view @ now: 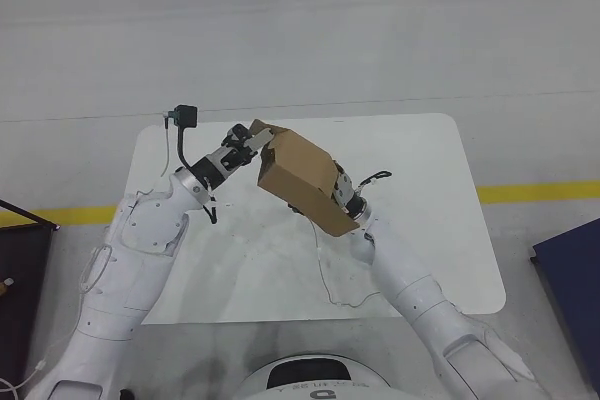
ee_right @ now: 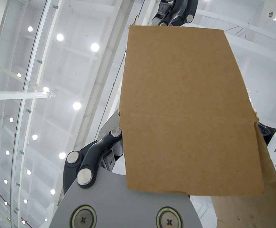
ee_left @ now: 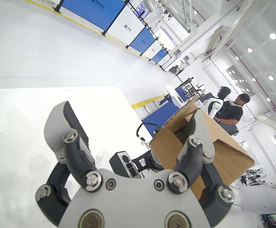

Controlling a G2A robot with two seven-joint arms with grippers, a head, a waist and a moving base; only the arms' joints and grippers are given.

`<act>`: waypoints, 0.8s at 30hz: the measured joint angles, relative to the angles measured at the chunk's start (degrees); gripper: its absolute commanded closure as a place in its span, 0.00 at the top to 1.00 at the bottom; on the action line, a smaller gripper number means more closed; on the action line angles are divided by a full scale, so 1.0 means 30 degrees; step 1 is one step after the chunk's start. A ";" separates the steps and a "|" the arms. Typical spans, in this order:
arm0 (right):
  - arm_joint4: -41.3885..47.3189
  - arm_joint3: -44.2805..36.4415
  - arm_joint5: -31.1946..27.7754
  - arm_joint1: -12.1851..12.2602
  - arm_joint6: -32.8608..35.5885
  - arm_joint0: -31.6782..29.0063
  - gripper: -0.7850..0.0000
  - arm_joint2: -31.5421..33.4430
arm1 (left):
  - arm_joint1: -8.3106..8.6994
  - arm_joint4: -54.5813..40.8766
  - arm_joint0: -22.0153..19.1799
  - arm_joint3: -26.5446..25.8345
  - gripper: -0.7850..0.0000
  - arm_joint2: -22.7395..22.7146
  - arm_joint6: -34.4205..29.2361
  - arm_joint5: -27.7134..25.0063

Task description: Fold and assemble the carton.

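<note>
1. Left wrist view: the left gripper [ee_left: 133, 119] sits closest, spread wide; one finger stands free over the white table [ee_left: 21, 124], the other lies against the open end of the brown carton [ee_left: 223, 143]; the carton is up off the table.
2. Right wrist view: a flat panel of the carton [ee_right: 188, 107] covers most of the right gripper [ee_right: 120, 141]; its one visible finger is drawn in narrow at the panel's edge, pinching the cardboard; the left gripper [ee_right: 176, 12] touches the panel's far edge.
3. Top view: the carton [view: 302, 172] lies tilted between both grippers, over the table's [view: 420, 180] far half; the left gripper [view: 248, 140] is at its far end, the right gripper [view: 348, 203] at its near end.
</note>
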 measured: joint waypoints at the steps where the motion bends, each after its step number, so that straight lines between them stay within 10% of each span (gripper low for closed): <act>1: 0.0000 0.0000 0.0000 0.0000 0.0000 0.0000 0.00 0.0000 | 0.0000 0.0033 0.0021 0.0010 1.00 0.0022 -0.0063 -0.0017; 24: 0.0000 0.0000 0.0000 0.0000 0.0000 0.0000 0.00 0.0000 | 0.0023 -0.0007 0.0735 0.0008 1.00 0.0058 -0.0458 -0.1765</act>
